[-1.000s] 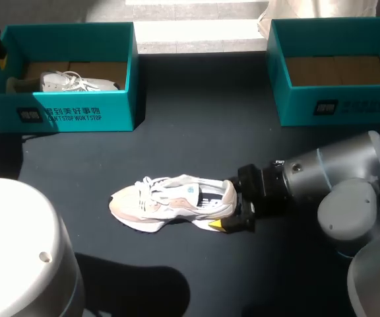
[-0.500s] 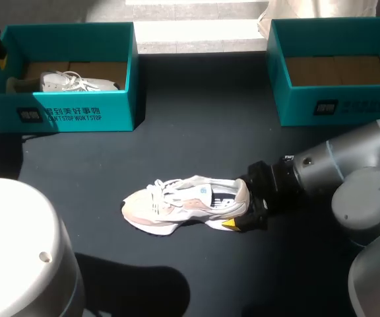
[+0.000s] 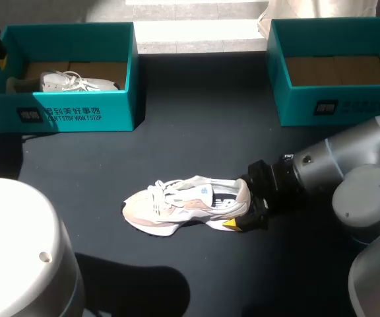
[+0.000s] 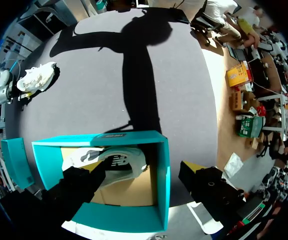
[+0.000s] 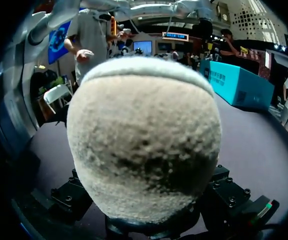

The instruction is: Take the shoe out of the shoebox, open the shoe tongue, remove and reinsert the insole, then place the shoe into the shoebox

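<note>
Counter is bearing the shoe, right tool pinching only its heel, left tool hanging open: lifting risks twisting it loose.

Two shoeboxes — two shoes

Dark table with teal left shoebox, teal right shoebox, pale shoe mid-table.

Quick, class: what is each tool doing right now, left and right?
Left tool: open, holding nothing.
Right tool: closed on the shoe at its heel.
</note>
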### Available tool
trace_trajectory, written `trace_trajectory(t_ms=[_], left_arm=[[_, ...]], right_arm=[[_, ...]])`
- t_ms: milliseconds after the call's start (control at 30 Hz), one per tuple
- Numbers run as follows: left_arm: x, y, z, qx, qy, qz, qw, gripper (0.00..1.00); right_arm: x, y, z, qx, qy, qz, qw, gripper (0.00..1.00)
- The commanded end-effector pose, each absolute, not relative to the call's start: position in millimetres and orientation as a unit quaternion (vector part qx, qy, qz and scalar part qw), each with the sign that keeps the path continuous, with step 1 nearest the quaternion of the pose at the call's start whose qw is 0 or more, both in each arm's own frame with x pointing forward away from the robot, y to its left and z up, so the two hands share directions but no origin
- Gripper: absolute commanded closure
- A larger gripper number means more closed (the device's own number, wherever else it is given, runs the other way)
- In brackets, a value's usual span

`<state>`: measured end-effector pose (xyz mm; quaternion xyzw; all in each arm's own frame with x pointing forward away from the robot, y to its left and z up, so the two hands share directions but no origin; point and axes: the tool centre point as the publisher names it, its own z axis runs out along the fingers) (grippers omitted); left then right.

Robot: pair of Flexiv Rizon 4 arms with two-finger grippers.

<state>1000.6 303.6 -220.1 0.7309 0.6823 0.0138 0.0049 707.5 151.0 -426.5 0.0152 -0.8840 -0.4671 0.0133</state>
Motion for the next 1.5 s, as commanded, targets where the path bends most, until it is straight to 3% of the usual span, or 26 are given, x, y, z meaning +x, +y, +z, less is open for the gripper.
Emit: trace_trajectory(t_ms=[33, 567, 667, 833, 1333, 1433, 1500], left_arm=[[999.6, 303.7, -220.0, 0.731, 0.682, 0.016, 0.005, 0.0], [994.0, 294.1, -214.7, 0.705, 0.709, 0.003, 0.01, 0.0], [985.0, 272.8, -208.7, 0.627, 0.779, 0.006, -0.006, 0.0], [966.4, 247.3, -198.8, 0.354, 0.933, 0.021, -0.057, 0.0], [966.4, 247.3, -198.8, 0.354, 0.933, 0.021, -0.057, 0.0], [945.4, 220.1, -199.5, 0.221, 0.974, 0.003, -0.042, 0.0], [926.1, 203.7, -200.7, 0.148, 0.989, 0.017, 0.006, 0.0]], right_arm=[[706.4, 151.2, -430.7, 0.015, -0.885, -0.464, 0.014, 1.0], [706.4, 151.2, -430.7, 0.015, -0.885, -0.464, 0.014, 1.0], [706.4, 151.2, -430.7, 0.015, -0.885, -0.464, 0.014, 1.0], [706.4, 151.2, -430.7, 0.015, -0.885, -0.464, 0.014, 1.0], [706.4, 151.2, -430.7, 0.015, -0.885, -0.464, 0.014, 1.0], [706.4, 151.2, -430.7, 0.015, -0.885, -0.464, 0.014, 1.0], [706.4, 151.2, -430.7, 0.015, -0.885, -0.464, 0.014, 1.0]])
